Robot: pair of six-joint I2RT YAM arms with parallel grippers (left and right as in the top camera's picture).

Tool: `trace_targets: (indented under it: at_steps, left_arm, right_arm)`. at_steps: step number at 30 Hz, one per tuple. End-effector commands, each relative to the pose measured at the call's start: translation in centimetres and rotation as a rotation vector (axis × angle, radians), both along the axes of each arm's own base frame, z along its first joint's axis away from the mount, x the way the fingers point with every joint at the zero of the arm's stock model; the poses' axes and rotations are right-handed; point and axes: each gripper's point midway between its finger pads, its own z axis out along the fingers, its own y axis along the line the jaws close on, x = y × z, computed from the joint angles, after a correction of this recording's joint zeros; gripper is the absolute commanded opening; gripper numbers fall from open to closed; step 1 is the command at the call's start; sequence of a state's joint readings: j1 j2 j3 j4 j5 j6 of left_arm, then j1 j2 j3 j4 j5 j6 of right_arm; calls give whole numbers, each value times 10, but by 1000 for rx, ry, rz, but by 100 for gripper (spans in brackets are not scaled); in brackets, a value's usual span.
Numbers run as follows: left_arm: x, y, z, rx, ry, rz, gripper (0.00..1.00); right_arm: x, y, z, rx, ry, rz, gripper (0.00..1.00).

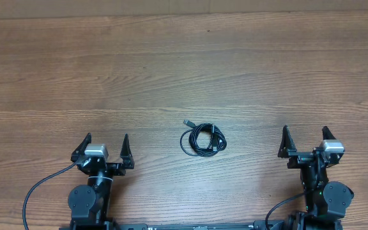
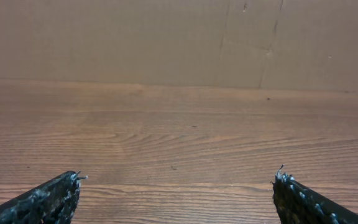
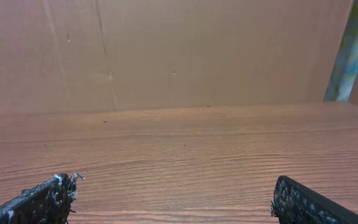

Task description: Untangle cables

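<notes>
The cables (image 1: 202, 138) lie as one small black coiled bundle on the wooden table, near the middle front, with a small silver plug end sticking out at its upper left. My left gripper (image 1: 105, 140) is open and empty, to the left of the bundle and well apart from it. My right gripper (image 1: 305, 132) is open and empty, to the right of the bundle and well apart from it. In both wrist views the open fingertips, left (image 2: 178, 177) and right (image 3: 174, 182), frame bare wood; the cables do not show there.
The wooden table (image 1: 184, 70) stretches far back and to both sides. A brown cardboard wall (image 2: 179, 37) stands beyond its far edge, also in the right wrist view (image 3: 166, 50). Thick black arm wires (image 1: 34, 195) run by the arm bases at the front edge.
</notes>
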State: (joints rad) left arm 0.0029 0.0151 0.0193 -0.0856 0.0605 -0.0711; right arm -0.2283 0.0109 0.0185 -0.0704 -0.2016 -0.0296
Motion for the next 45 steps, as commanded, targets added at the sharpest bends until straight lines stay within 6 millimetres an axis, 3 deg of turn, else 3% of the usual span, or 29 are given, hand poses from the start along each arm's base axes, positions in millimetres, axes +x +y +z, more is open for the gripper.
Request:
trace_targets:
  at_steps: [1,28,40,45]
  left_arm:
    - [0,1,-1,0,-5,0,100]
    - [0,2,-1,-4,-6,8,100]
    - [-1,-10,0,-10,-10,-59,100]
    - [-2,-14,2,-184,7,-74,100]
  right_arm:
    - [0,-3,-3,3,-1,-13,100]
    - [0,-3,-3,3,-1,-13,100]
    - [0,-3,-3,3,-1,-13,100]
    - [0,-3,-3,3,-1,-13,100]
